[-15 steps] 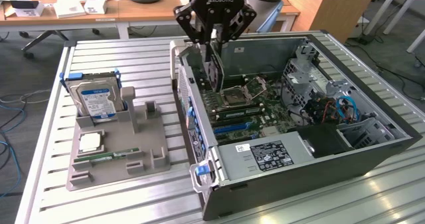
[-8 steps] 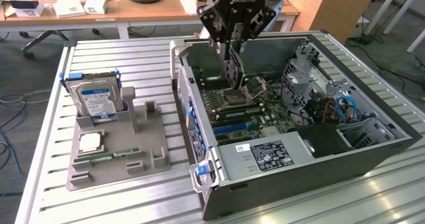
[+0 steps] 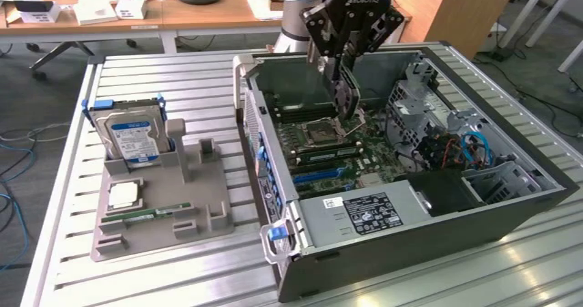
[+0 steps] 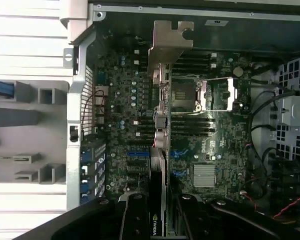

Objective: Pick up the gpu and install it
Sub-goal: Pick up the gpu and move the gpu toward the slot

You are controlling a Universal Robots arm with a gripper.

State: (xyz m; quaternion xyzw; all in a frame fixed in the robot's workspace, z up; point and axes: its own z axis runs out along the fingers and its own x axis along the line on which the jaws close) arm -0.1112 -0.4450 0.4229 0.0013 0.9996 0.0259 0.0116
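While I hang over the open computer case point(image 3: 428, 242), my claw point(image 3: 343, 67) is clamped on the graphics card point(image 3: 345, 95) — one finger point(image 4: 134, 220) pressed against each flat face. The card runs roughly level above the case, its silvery bracket point(image 4: 171, 40) at the end farthest from me, well above the motherboard point(image 3: 337, 167). It does not touch the board. Outside the case, on the exterior view's left, a grey holder point(image 3: 205, 184) sits on the slatted table point(image 3: 164, 75) — a hard drive point(image 3: 132, 140) stands upright in it, and a processor chip point(image 3: 125, 194) and a green memory stick point(image 3: 146, 215) lie flat.
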